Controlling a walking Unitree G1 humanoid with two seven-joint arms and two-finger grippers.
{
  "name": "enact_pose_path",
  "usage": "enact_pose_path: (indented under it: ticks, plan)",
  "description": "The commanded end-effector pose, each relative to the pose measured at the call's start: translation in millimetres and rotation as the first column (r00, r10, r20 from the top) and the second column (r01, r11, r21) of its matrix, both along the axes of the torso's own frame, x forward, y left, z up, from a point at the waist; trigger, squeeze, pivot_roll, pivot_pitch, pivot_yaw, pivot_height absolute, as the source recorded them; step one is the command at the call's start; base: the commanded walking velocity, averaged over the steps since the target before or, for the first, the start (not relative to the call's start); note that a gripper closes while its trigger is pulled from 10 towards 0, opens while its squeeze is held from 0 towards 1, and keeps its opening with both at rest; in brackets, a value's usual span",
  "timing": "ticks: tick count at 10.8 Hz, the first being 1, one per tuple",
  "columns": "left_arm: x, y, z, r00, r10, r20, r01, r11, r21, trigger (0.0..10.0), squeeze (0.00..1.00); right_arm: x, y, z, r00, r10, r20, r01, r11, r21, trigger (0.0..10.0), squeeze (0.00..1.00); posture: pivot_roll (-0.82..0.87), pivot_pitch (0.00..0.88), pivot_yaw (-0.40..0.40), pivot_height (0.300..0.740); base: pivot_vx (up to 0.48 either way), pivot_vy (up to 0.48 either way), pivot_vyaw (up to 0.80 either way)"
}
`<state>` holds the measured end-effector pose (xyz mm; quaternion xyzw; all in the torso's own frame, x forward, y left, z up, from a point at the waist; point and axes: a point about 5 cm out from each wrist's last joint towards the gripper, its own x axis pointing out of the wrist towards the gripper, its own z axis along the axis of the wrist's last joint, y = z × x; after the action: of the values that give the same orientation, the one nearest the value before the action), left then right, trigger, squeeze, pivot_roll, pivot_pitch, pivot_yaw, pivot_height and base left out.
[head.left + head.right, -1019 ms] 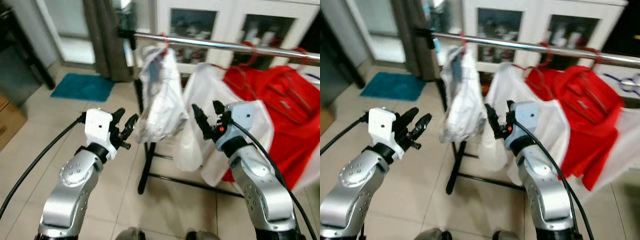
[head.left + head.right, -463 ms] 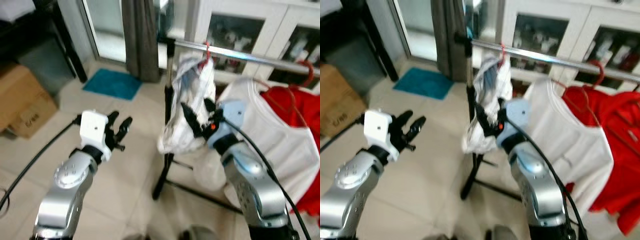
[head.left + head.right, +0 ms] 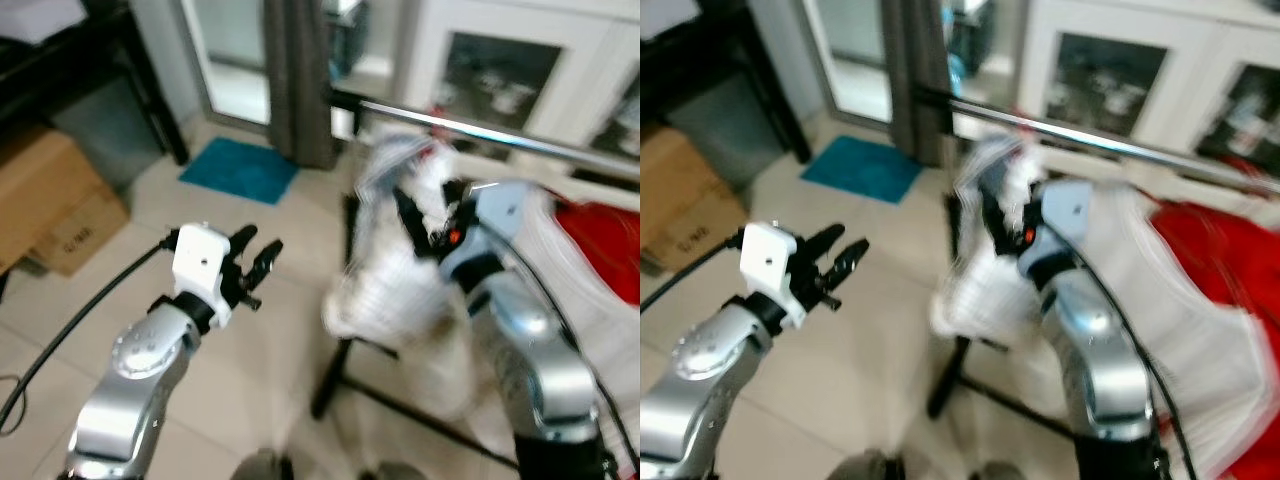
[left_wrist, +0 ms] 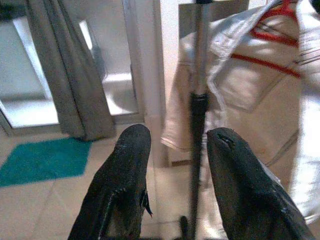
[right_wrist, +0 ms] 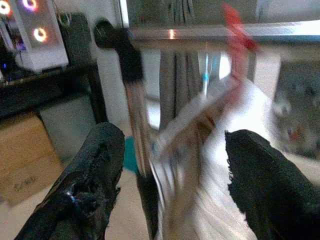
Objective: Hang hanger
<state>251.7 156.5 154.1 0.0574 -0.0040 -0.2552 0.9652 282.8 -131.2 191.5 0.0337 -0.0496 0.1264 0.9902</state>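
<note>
Head views, blurred: pale tiled floor [image 3: 90, 330], teal mat [image 3: 238, 170] by a grey curtain [image 3: 298, 80] and glass door, cardboard box [image 3: 45, 205] at far left under a dark shelf unit, white glass-front cabinet [image 3: 1110, 70] behind. Chrome rail [image 3: 480, 132] of a clothes rack runs roughly left-right across the scene, w/ a black upright post [image 3: 958, 330] at its left end. White garment [image 3: 385, 290] hangs near that end on a red hanger [image 3: 432, 150]; hanger detail too smeared to give its facing. Red garment [image 3: 1220, 260] further right on the rail.

Left gripper [image 3: 255, 265] held out over the floor, well left of the rack, fingers parted, nothing in them. Right gripper [image 3: 425, 215] up in front of the white garment just under the rail, fingers spread; can't tell if it touches cloth.

Left wrist view: both black fingers [image 4: 125, 170] apart, empty, aimed at the post; red hanger [image 4: 280, 17] sits inside the white garment's collar, shoulders sloping down along the rail line.

Right wrist view: fingers [image 5: 95, 170] wide apart, holding nothing; rail horizontal ahead, red hook [image 5: 235, 25] over it, garment hanging below between the fingers.
</note>
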Motion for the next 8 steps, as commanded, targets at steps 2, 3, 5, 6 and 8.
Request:
enact_pose_path:
  ticks: [2, 3, 5, 6, 8]
  plan:
    - [-8.5, -3.7, -3.6, 0.991, -0.118, -0.056, 0.117, 0.993, -0.018, 10.0, 0.00, -0.2, -6.9, 0.4, 0.998, -0.059, -0.031, 0.058, 0.998, -0.039, 10.0, 0.46, -0.04, 0.102, 0.040, 0.740, 0.000, 0.000, 0.00]
    - [-10.6, -4.4, -2.4, 0.985, -0.157, -0.066, 0.156, 0.987, -0.026, 10.0, 1.00, 2.3, -11.1, 2.7, 0.995, -0.094, -0.024, 0.092, 0.993, -0.078, 10.0, 1.00, -0.04, 0.102, 0.040, 0.740, 0.000, 0.000, 0.00]
    - [-16.2, -3.4, -1.1, 0.970, -0.229, -0.083, 0.230, 0.973, 0.004, 10.0, 1.00, 6.1, -14.7, 11.9, 0.995, -0.097, -0.012, 0.095, 0.990, -0.107, 10.0, 1.00, -0.04, 0.090, 0.036, 0.740, 0.000, 0.000, 0.00]
    - [-17.3, -3.2, -1.1, 0.967, -0.240, -0.087, 0.242, 0.970, 0.007, 10.0, 1.00, 6.0, -13.8, 13.1, 0.996, -0.085, -0.018, 0.083, 0.992, -0.097, 10.0, 1.00, -0.04, 0.090, 0.036, 0.740, 0.000, 0.000, 0.00]
    - [-20.0, -2.8, -1.4, 0.953, -0.286, -0.102, 0.288, 0.957, 0.014, 10.0, 1.00, 7.9, -15.2, 10.7, 0.994, -0.085, -0.069, 0.076, 0.988, -0.132, 10.0, 1.00, -0.04, 0.085, 0.035, 0.740, 0.000, 0.000, 0.00]
